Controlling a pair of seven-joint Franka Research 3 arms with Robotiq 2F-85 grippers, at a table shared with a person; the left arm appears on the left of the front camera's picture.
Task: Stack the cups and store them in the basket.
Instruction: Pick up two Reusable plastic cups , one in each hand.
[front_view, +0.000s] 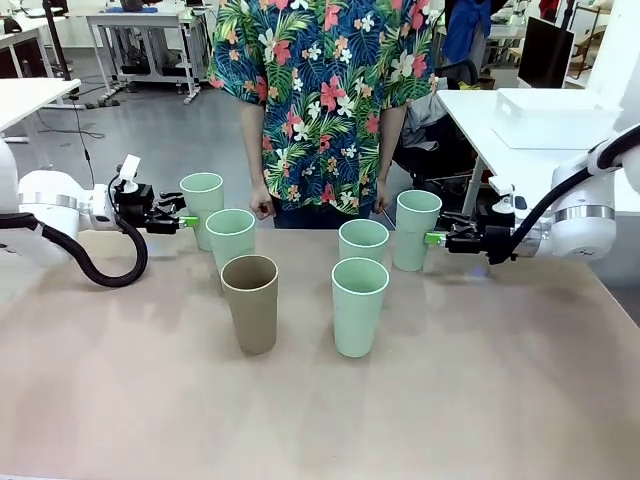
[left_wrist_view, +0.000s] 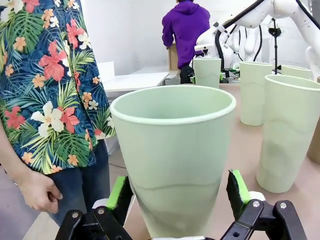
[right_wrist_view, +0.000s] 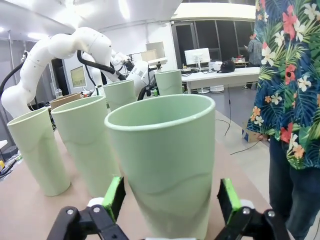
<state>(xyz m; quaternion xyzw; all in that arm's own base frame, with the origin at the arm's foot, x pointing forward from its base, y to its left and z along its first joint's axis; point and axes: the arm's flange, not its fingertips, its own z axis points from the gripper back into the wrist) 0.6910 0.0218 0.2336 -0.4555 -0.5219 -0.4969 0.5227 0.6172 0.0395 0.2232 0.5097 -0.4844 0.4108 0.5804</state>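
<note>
Six cups stand on the brown table (front_view: 500, 400). Five are mint green and one is tan (front_view: 250, 300). My left gripper (front_view: 186, 222) is open at the side of the far-left mint cup (front_view: 202, 207). In the left wrist view that cup (left_wrist_view: 172, 150) stands between the green pads (left_wrist_view: 118, 192) of this gripper (left_wrist_view: 177, 187). My right gripper (front_view: 433, 239) is open at the far-right mint cup (front_view: 416, 228), which the right wrist view shows between that gripper's (right_wrist_view: 170, 197) pads (right_wrist_view: 229, 200) as a big cup (right_wrist_view: 167, 160). The white basket (front_view: 553, 118) sits on a white table at the back right.
A person in a flowered shirt (front_view: 320, 100) stands at the far edge, hands (front_view: 262, 208) hanging down. Three mint cups (front_view: 231, 238) (front_view: 363, 243) (front_view: 360, 305) stand between the grippers with the tan one. The near half of the table is bare.
</note>
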